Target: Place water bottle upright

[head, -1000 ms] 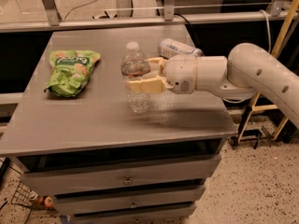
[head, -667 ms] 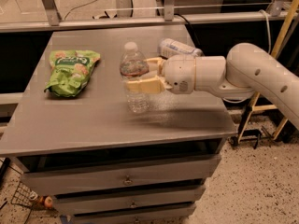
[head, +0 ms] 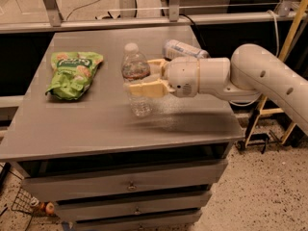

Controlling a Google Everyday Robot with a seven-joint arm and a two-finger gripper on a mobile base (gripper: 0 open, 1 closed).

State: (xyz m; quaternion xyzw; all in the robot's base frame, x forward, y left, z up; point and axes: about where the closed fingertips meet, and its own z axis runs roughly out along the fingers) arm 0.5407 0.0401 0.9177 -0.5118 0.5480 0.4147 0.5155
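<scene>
The water bottle (head: pixel 136 76) is a clear ribbed plastic bottle with a white cap and a narrow dark label band. It stands upright near the middle of the grey table (head: pixel 96 124). My gripper (head: pixel 144 78) reaches in from the right, with its cream fingers (head: pixel 143 89) on either side of the bottle's middle, opening to release it. The bottle's base is at or just above the tabletop; I cannot tell which.
A green snack bag (head: pixel 71 72) lies at the table's left. A second bottle with a large pale label (head: pixel 185 49) lies on its side behind my gripper. Drawers sit below the tabletop. A rail runs behind the table.
The bottle and gripper have shifted slightly to the left; the gripper has opened wide.
</scene>
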